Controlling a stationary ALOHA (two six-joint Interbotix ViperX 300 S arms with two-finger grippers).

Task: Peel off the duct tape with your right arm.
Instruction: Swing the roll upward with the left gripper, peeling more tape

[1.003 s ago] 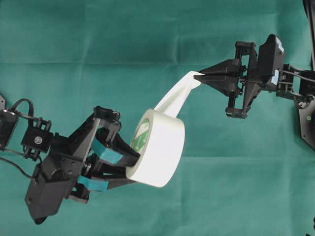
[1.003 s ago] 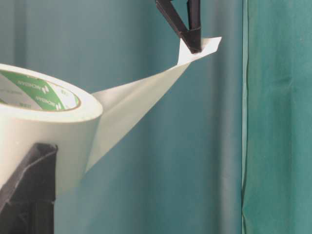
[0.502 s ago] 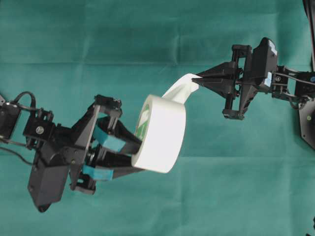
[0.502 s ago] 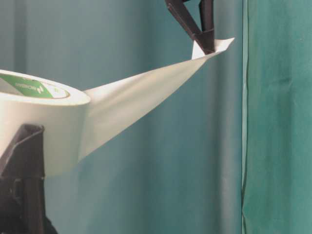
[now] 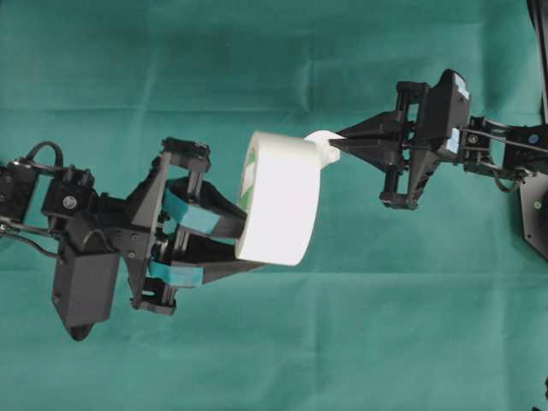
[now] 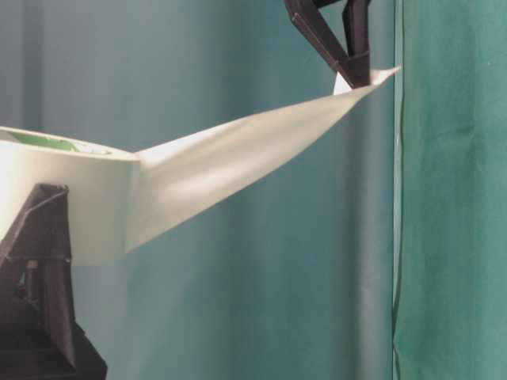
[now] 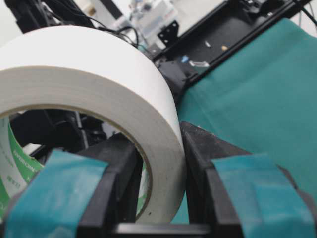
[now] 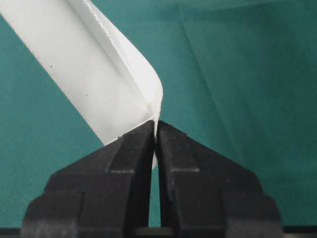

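The duct tape [image 5: 282, 199] is a wide white roll with a green-and-white core, held on edge above the green cloth. My left gripper [image 5: 249, 248], with teal strips on its fingers, is shut on the roll's wall [image 7: 99, 64], one finger inside the core and one outside. My right gripper [image 5: 336, 139] has plain black pointed fingers and is shut on the end of the peeled strip [image 8: 94, 74]. In the table-level view the strip [image 6: 238, 150] runs taut from the roll [image 6: 87, 198] up to the right gripper [image 6: 356, 75]. Seen from the right wrist, the gripper [image 8: 155, 128] pinches the folded tab.
Green cloth [image 5: 385, 325] covers the whole table, with a fold line across the back [image 5: 257, 110]. The right arm's base [image 5: 535, 214] sits at the right edge. A green curtain [image 6: 451, 198] hangs behind in the table-level view.
The left arm has swung the roll up and to the right, closer to the right gripper, turning it more edge-on. The right gripper moved down slightly, still holding the strip.
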